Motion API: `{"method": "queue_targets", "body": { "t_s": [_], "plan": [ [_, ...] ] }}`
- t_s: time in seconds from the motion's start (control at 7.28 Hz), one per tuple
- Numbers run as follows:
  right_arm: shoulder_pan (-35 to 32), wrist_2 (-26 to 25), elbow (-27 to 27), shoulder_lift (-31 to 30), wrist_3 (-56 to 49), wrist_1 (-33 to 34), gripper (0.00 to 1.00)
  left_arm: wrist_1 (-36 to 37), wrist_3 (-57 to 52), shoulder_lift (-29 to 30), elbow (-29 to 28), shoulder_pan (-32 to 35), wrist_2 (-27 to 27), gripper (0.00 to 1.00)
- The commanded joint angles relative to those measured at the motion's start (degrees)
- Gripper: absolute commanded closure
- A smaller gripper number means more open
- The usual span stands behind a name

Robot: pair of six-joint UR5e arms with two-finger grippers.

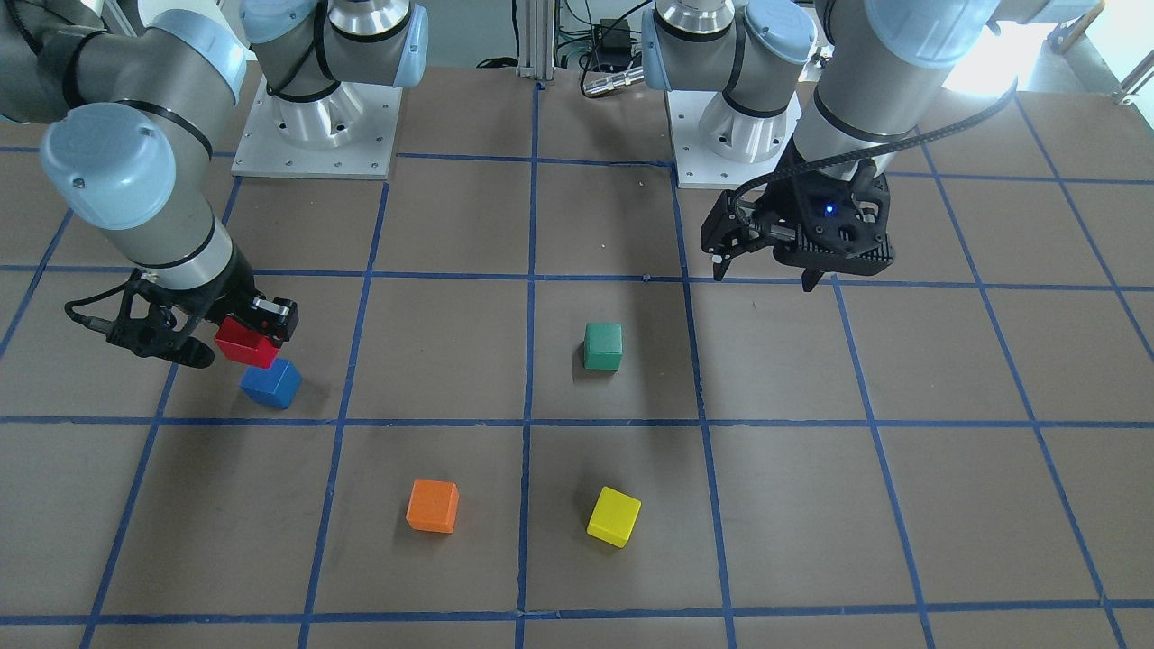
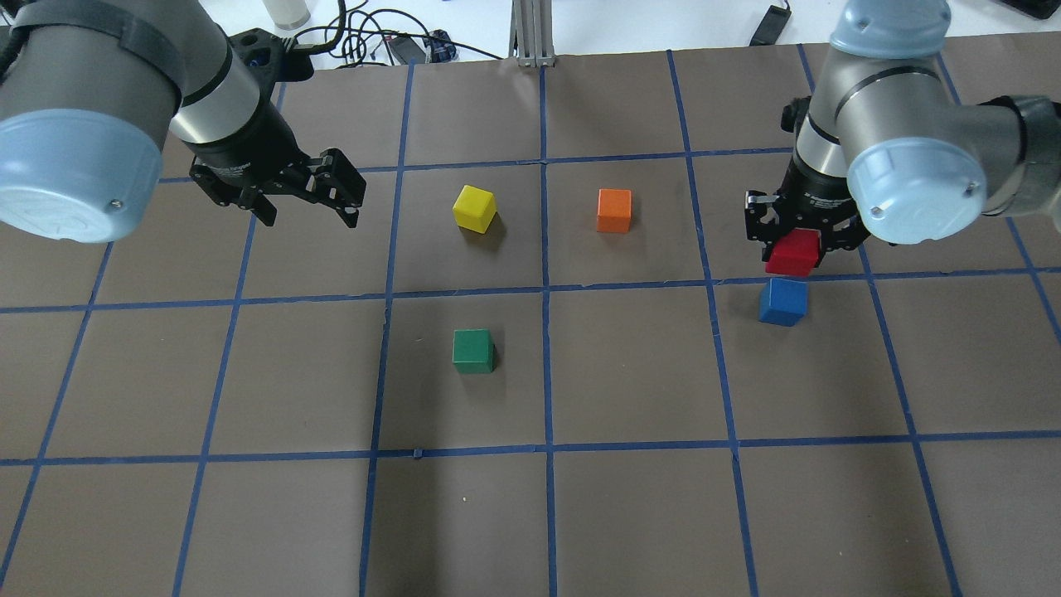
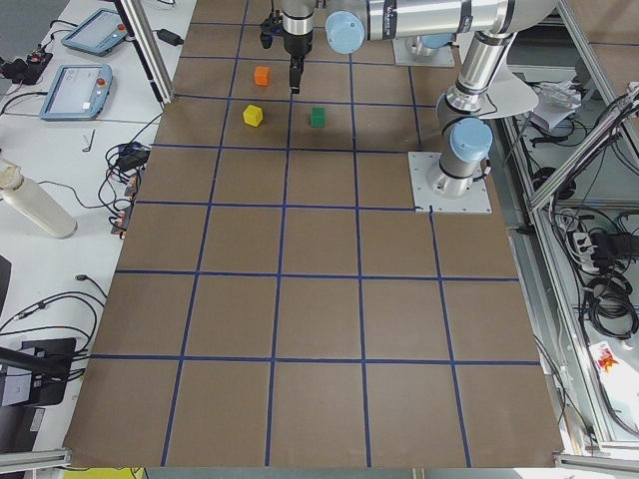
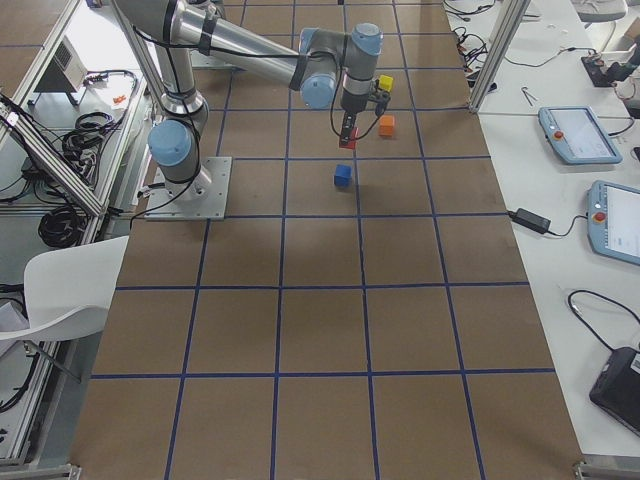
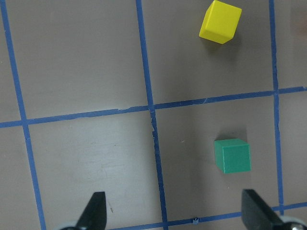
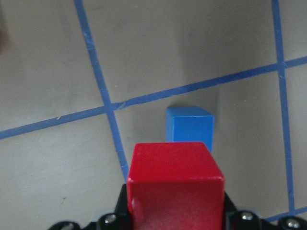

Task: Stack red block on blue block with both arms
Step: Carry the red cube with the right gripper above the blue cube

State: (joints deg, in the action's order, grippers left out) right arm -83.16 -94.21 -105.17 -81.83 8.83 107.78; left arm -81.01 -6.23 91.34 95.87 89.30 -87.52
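Overhead exterior shows the right gripper [image 2: 794, 242] pinching the red block [image 6: 175, 189] between its jaws, lifted clear of the table [image 2: 630, 497] so it can come down onto the blue block [image 2: 782, 301]; the two cubes are near but apart, and whether they are squarely aligned I cannot tell; the blue block rests on the table beside a taped line; the left gripper [image 2: 311, 217] hangs with jaws spread and empty, well apart near the yellow block [image 2: 474, 207], probably parked clear to avoid crowding the placement.
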Motion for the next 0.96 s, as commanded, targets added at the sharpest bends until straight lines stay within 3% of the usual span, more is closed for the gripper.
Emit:
{"method": "queue_targets", "body": {
  "t_s": [0.0,0.41,0.82],
  "plan": [
    [2.91,0.35,-4.23,0.0,-0.05,5.29,0.96,0.15,-0.1,0.16,0.02,0.0,0.07,0.0],
    [3.7,2.8,-5.22,2.1,-0.22,7.79,0.96,0.24,-0.18,0.25,0.02,0.09,0.07,0.0],
    [3.79,3.16,-5.57,2.82,-11.63,9.47,0.96,0.24,-0.1,0.33,0.02,0.09,0.07,0.0]
  ]
}}
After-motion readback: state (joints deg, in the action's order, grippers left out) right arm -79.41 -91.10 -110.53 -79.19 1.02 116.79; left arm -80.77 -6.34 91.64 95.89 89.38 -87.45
